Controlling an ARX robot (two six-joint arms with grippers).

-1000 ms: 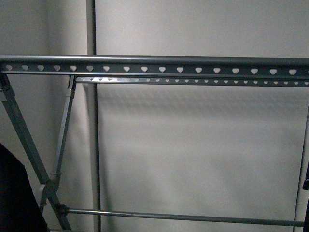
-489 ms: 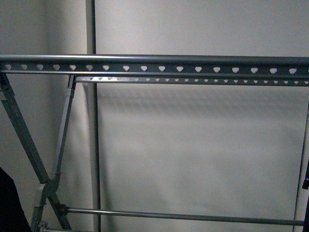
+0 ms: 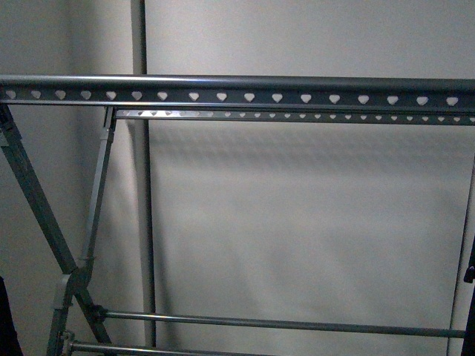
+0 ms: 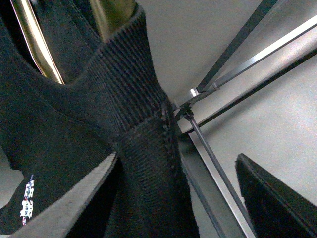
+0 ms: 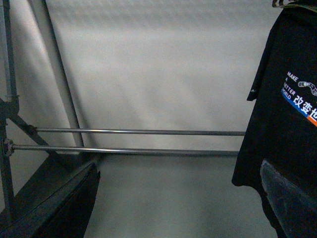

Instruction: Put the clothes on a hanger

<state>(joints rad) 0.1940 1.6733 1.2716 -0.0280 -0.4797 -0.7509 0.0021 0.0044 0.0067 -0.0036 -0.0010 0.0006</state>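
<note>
Black and ribbed, the collar (image 4: 143,129) of the T-shirt (image 4: 54,129) fills the left wrist view, lying between the fingers of the left tool (image 4: 177,154). Those fingers stand apart. The cloth rests against the grey one (image 4: 64,208) and a clear gap shows between it and the black one (image 4: 277,198), so nothing I can see is being pinched. Brass-coloured bars (image 4: 29,44) run up inside the neck; I cannot tell what they belong to or what bears the shirt's weight. In the right wrist view the T-shirt (image 5: 292,139) hangs full length with its white chest print showing. The right tool (image 5: 179,166) is spread wide on nothing, with the shirt's lower part behind one finger.

No worktop shows, so the grey metal rack (image 3: 245,83) must serve for places. Its top rail (image 3: 371,85), punched with hearts, runs level from side to side high across the front view. The only likely trace of the shirt there is a dark sliver (image 3: 2,330) at the lower left edge, beside the crossed legs (image 3: 74,276). So the shirt lies low and to the left of the rail, and the left arm is the nearer. I judge the coming move to be a lift up and over, across the rail's long axis.
</note>
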